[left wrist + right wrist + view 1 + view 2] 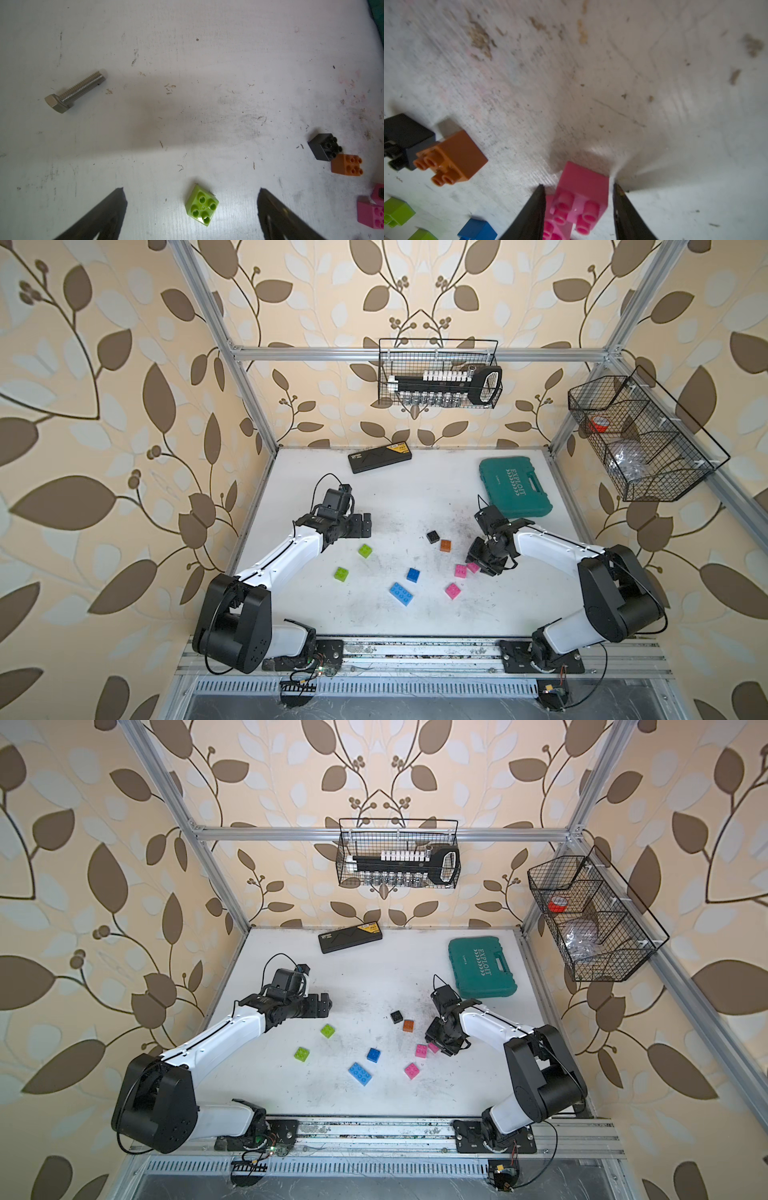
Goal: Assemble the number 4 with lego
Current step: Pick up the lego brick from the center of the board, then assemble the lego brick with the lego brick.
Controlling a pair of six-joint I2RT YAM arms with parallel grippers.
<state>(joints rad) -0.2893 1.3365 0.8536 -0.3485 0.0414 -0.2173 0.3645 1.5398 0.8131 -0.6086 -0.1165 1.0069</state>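
Note:
The lego lies loose on the white table (316, 614); the number 4 is out of view. My right gripper (578, 184) is low over the table. Its fingers straddle a tilted pink brick (581, 193) with slim gaps on both sides, and a second pink brick (460, 571) lies against it. A third pink (453, 590), the dark blue (413, 574) and the long light blue (401, 594) sit nearer the front. The black (433, 536) and orange (446, 545) bricks lie side by side. My left gripper (191, 189) hangs wide open above a lime brick (201, 205); another lime brick (342, 573) lies nearby.
A steel bolt (75, 92) lies on the table beyond the left gripper. The teal tool case (515, 488) and a flat black box (380, 458) sit at the back. Wire baskets (438, 373) hang on the rear and right frame.

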